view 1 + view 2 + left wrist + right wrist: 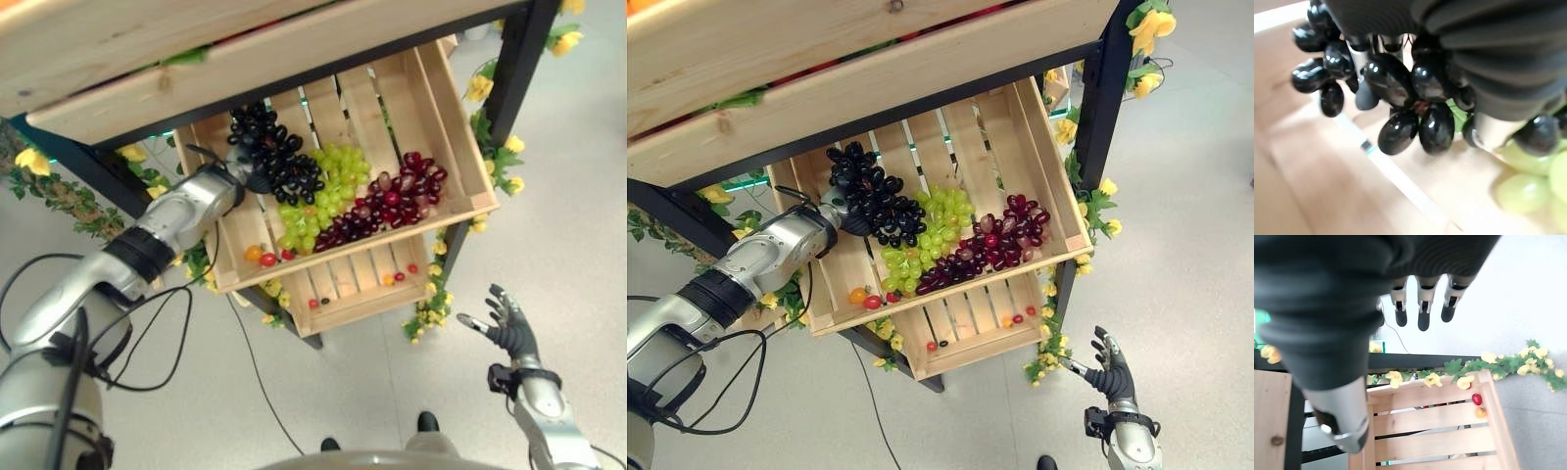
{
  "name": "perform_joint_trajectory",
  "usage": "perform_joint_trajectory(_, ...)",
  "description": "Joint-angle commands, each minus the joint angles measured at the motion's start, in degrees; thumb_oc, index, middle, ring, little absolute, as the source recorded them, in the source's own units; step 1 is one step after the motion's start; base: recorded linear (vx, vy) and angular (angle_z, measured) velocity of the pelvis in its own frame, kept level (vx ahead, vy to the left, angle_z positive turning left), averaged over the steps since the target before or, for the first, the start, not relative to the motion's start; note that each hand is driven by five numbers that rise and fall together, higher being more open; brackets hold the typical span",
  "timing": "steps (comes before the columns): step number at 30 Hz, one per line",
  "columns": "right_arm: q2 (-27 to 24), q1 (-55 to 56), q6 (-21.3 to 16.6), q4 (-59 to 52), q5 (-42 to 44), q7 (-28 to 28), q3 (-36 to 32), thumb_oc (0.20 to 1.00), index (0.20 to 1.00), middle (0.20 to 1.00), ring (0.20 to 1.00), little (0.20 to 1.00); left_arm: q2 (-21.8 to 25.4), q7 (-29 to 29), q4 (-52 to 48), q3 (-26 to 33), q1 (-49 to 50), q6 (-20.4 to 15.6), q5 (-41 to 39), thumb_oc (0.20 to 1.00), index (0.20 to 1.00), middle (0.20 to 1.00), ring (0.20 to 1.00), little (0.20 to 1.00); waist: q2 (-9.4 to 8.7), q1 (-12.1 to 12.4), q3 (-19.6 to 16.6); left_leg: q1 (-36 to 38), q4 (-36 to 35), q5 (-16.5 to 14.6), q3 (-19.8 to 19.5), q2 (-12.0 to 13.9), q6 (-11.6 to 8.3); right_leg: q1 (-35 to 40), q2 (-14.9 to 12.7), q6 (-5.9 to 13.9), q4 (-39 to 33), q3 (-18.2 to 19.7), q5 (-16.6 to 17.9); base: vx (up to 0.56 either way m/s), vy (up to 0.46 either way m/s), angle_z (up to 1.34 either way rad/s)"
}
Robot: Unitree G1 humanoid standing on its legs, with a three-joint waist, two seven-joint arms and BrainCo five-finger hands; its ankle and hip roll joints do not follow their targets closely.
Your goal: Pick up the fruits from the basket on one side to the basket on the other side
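Left hand (844, 217) is deep in the crate (1058, 191), its fingers hidden among black grapes (872, 196), grip unclear. Right hand (509, 328) hangs spread-fingered over open floor (578, 225).

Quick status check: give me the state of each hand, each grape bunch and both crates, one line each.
left hand: inside the upper crate, fingers curled round the black grapes.
right hand: open, holding nothing, out over the floor.
black grapes: gripped, resting in the upper crate.
green grapes: lying in the upper crate, untouched.
red grapes: lying in the upper crate, untouched.
upper crate: tilted, holding grapes and small fruits.
lower crate: a few small fruits inside.
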Motion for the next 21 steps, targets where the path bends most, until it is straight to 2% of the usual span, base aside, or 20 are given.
perform_joint_trajectory(1,-2.27,-2.33,-3.93,-5.02,-1.82,-0.74,-0.59,1.0,1.0,1.0,1.0,1.0,3.0,2.71,1.83,-1.93,-8.8,-0.54,9.37,0.2,0.2,0.2,0.2,0.2,-1.66,-0.16,0.42,0.1,2.51,-2.52,0.13,2.73,-4.21,0.19,-1.11,4.63,0.56,-1.12,-3.26,0.0,0.008,-0.05)
perform_joint_trajectory(10,-3.27,-2.53,-3.92,-4.7,-2.9,-1.81,-0.86,1.0,1.0,1.0,1.0,1.0,2.09,3.1,0.25,-1.98,-8.11,-0.93,12.67,0.2,0.2,0.2,0.2,0.2,-1.34,0.19,0.38,0.17,2.37,-2.83,0.14,2.72,-4.04,0.11,-1.18,4.65,0.41,-1.14,-3.34,0.0,0.001,0.0)
perform_joint_trajectory(21,-3.9,-2.94,-4.16,-4.8,-3.25,-2.6,-0.15,1.0,1.0,1.0,1.0,1.0,1.33,4.46,3.16,-4.05,-7.55,-1.44,16.4,0.2,0.2,0.2,0.2,0.2,-1.26,0.16,0.18,0.71,2.17,-3.21,0.5,2.63,-3.94,0.45,-1.16,4.72,0.33,-1.39,-3.45,0.0,0.0,0.0)
